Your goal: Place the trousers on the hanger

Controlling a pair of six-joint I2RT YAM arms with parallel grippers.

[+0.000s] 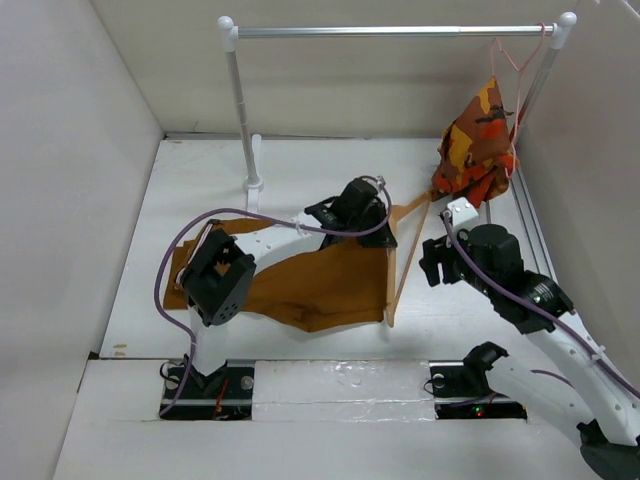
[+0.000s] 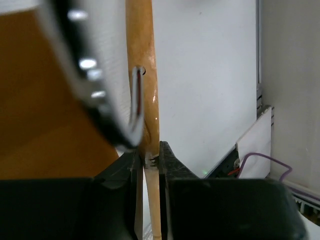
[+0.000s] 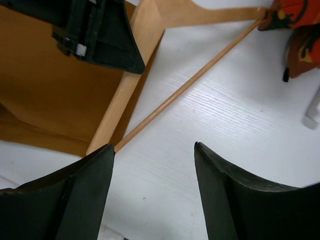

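We find the long rust-brown cloth trousers (image 1: pixel 320 285) flat, matte and limp at centre-left of the top view, nothing over the bar yet. The pale wooden triangular hanger (image 1: pixel 389 285), smooth and rigid, lies along their right edge. The left gripper (image 2: pixel 151 155) pinches one wooden arm tight. The right gripper (image 3: pixel 154 147) gapes wide and holds nothing, near the hanger's lower corner. We judge this the threading stage: next, a leg must be fed past the thin crossbar. An orange-red patterned garment (image 1: pixel 475 150) hangs at upper right.

- pale natural-wood triangular hanger (image 2: pixel 142 50): smooth, varnished, catches a bit of shine
- long rust-brown cloth trousers (image 1: pixel 320 285): matt, soft-looking
- white tabletop (image 3: pixel 215 125): matt, faint grain lines
- silver metal rail (image 1: pixel 390 31) at 12 o'clock: polished tube
- right gripper (image 3: pixel 155 150): black fingers (image 3: pixel 75 195), dull plastic look
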